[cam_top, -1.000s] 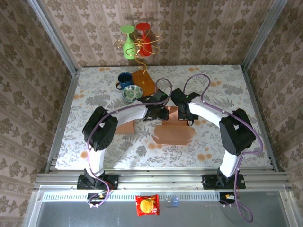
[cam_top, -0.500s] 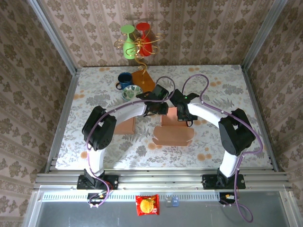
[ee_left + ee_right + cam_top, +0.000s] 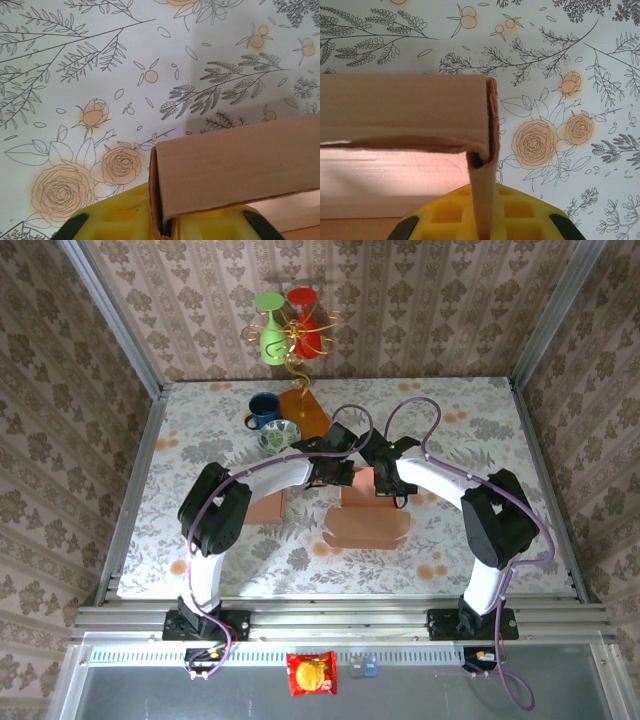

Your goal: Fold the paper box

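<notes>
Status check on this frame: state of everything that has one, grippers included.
paper box: partly folded, far wall raised, near panel lying flat
left gripper: closing on the box's raised wall at its corner
right gripper: shut on a box flap
blue mug: upright
bowl: upright, beside the mug
green glass: hung upside down
red glass: hung upside down
snack packet: lying flat

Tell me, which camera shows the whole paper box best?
The top external view: nearly all of the paper box, including its flat front flap, is in frame from above. Each wrist view gives a close-up of one cardboard corner.
</notes>
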Controlling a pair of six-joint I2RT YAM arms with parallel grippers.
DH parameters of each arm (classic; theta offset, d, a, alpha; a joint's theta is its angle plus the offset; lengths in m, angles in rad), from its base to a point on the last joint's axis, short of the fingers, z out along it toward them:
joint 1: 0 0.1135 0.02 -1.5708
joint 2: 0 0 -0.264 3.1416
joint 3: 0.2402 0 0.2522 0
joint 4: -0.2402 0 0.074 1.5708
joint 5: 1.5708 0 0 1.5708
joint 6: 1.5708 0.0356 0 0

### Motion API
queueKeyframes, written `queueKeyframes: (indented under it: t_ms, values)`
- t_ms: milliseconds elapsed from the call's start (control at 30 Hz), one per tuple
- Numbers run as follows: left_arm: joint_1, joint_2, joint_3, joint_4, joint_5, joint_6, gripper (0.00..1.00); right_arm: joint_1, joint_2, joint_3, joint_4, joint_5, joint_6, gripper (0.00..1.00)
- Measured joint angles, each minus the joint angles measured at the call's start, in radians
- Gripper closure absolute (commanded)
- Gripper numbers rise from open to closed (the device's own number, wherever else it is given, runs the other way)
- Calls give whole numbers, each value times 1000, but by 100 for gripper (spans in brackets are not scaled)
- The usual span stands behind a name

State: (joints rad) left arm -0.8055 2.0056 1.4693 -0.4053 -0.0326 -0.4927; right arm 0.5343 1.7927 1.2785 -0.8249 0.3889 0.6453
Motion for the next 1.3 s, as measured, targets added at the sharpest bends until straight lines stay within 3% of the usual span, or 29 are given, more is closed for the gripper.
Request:
queueKeyframes:
  t_ms: [533,733,1100,1133,1200,1300]
  values:
    - [-12,14,25,-37,-43,-13,91,2,0,-3,-5,-21,15,100]
    - [-13,43,76,-93,-55,-20,100,-2,0,-5,-4,-38,18,100]
    - [-13,54,98,-143,-86,-35,100,-5,6,-6,11,-83,18,100]
    - [-13,54,99,-142,-86,-35,99,-5,6,-6,11,-84,18,100]
    - [-13,54,100,-145,-85,-34,80,-5,6,-6,12,-84,18,100]
    - [-13,55,102,-158,-103,-33,69,-5,10,-7,6,-83,18,100]
